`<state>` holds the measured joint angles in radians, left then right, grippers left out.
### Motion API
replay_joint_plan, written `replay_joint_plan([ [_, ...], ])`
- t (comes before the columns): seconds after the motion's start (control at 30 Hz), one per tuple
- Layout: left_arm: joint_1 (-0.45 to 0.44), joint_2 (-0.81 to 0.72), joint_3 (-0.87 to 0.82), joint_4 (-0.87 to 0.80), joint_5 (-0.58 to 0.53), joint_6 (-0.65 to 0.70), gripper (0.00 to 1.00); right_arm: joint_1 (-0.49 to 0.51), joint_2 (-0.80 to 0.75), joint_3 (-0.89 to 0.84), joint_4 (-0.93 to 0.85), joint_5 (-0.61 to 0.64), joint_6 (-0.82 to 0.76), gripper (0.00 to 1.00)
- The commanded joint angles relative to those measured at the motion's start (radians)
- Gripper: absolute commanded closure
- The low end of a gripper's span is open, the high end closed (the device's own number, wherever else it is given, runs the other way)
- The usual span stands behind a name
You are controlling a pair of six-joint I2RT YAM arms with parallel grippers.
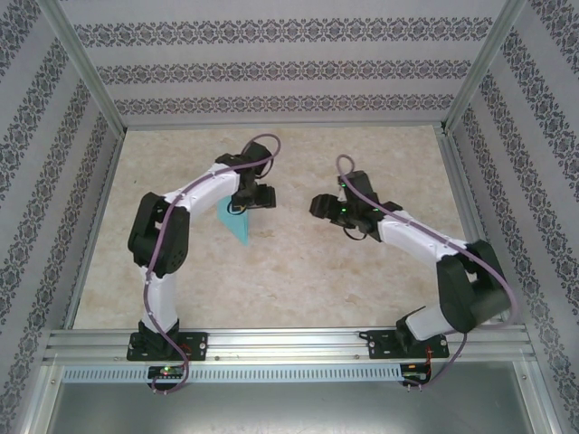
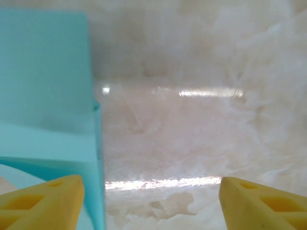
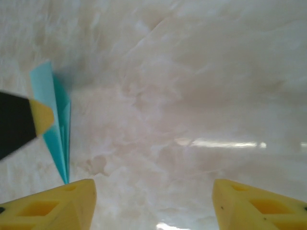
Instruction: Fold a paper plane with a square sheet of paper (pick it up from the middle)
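The paper plane (image 1: 237,228) is turquoise-teal paper folded into a narrow pointed dart, lying on the table left of centre. My left gripper (image 1: 246,202) hovers just over its far end. In the left wrist view that gripper (image 2: 151,203) is open. The paper plane (image 2: 45,91) lies along the inner side of its left fingertip (image 2: 45,203), and only bare table shows between the fingers. My right gripper (image 1: 318,206) is to the right of the paper, apart from it. It is open (image 3: 153,206) over bare table, with the paper plane (image 3: 55,129) far to its left.
The marbled beige tabletop (image 1: 298,271) is ringed by aluminium frame rails (image 1: 289,344) and patterned walls. In the right wrist view a black, yellow-tipped finger of the left gripper (image 3: 29,120) shows beside the paper.
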<state>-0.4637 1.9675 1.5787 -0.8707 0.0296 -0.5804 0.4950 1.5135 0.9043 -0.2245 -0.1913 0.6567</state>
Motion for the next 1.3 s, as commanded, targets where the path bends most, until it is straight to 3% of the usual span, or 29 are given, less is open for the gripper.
replay_joint_plan([
  [0.0, 0.070, -0.088, -0.028, 0.059, 0.004, -0.005, 0.20, 0.091, 0.086, 0.100, 0.008, 0.011, 0.015, 0.39],
  [0.23, 0.210, -0.209, -0.119, 0.075, -0.059, -0.024, 0.13, 0.279, 0.343, 0.344, 0.018, -0.047, 0.039, 0.60],
  [0.4, 0.301, -0.294, -0.209, 0.086, -0.087, -0.041, 0.08, 0.331, 0.510, 0.520, 0.000, -0.088, 0.063, 0.70],
  [0.63, 0.395, -0.415, -0.353, 0.130, -0.074, -0.048, 0.01, 0.348, 0.660, 0.688, -0.096, -0.118, 0.061, 0.71],
  [0.83, 0.413, -0.433, -0.384, 0.134, -0.057, -0.039, 0.00, 0.346, 0.732, 0.754, -0.205, -0.104, 0.018, 0.71],
  [1.13, 0.415, -0.427, -0.396, 0.167, -0.014, -0.014, 0.00, 0.303, 0.755, 0.774, -0.480, -0.103, -0.235, 0.69],
  [1.27, 0.415, -0.424, -0.392, 0.175, 0.012, 0.005, 0.00, 0.271, 0.697, 0.685, -0.564, -0.086, -0.373, 0.68],
])
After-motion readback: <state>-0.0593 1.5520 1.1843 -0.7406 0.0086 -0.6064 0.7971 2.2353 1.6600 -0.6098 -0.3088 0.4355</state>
